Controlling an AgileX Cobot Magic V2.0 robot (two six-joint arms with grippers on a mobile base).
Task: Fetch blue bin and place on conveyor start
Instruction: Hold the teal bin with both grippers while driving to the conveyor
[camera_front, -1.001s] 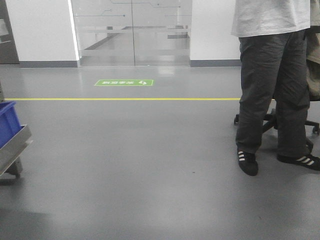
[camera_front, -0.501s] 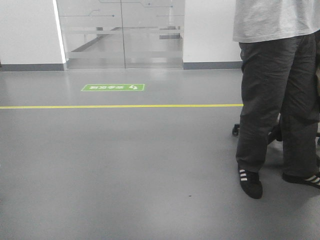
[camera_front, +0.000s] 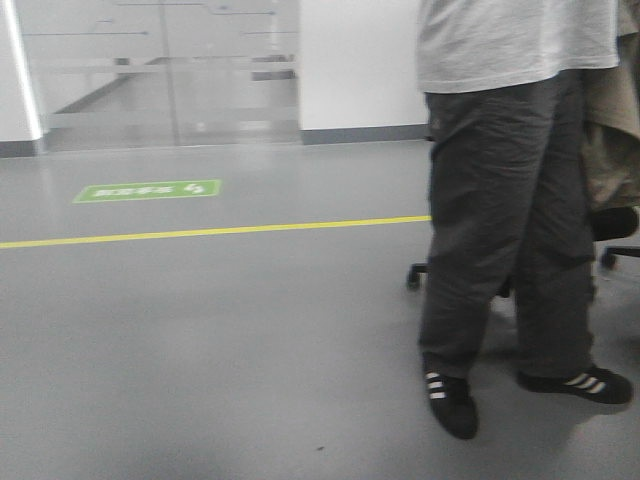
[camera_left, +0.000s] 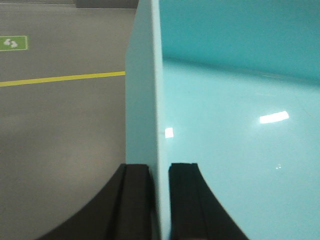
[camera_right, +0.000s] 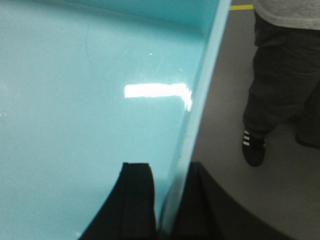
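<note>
The pale aqua blue bin (camera_left: 235, 130) fills the left wrist view, held above the grey floor. My left gripper (camera_left: 160, 172) is shut on its left wall, one black finger outside and one inside. The bin (camera_right: 90, 100) also fills the right wrist view. My right gripper (camera_right: 171, 172) is shut on its right wall, one finger inside and one outside. The bin and both grippers are out of the front view. The conveyor start is not in view.
A person in dark trousers and black striped shoes (camera_front: 500, 230) stands close at the right, also in the right wrist view (camera_right: 280, 85). An office chair base (camera_front: 415, 275) is behind the legs. A yellow floor line (camera_front: 200, 233) and a green floor sign (camera_front: 148, 190) lie ahead.
The front view has swung right: the floor sign and yellow line slid left, the person looms larger and nearer the centre, and the blue crate and cart at the left edge left the view.
</note>
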